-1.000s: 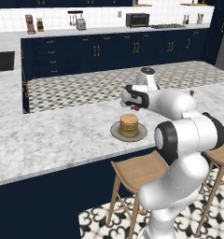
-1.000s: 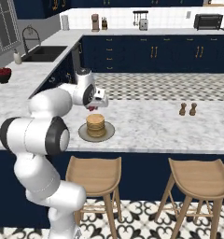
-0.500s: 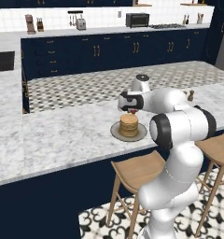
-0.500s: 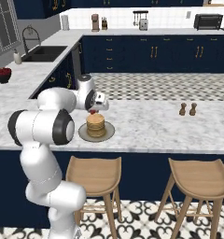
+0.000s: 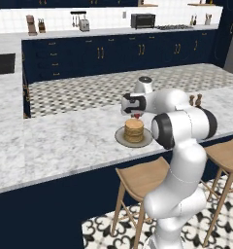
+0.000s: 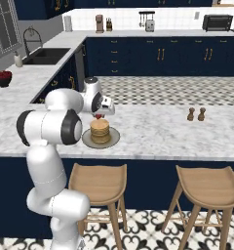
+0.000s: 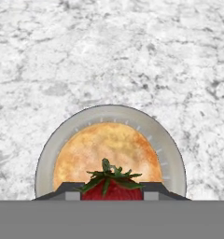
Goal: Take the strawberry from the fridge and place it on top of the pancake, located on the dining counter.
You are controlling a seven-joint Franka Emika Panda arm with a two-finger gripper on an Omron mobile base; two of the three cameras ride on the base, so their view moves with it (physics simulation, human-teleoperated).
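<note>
strawberry (image 7: pixel 112 186) — gripper-held (image 7: pixel 112 192) — above pancake (image 7: pixel 107 154)

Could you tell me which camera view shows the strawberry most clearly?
The hand view: the strawberry sits large between the fingers, green leaves plain, with the pancake behind it. The left base view gives a tiny red speck under the gripper; the right base view likewise.

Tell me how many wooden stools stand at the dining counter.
2. One wooden stool stands just below the pancake plate; the other stool stands further right, below the shakers. More may lie outside the views.
</note>
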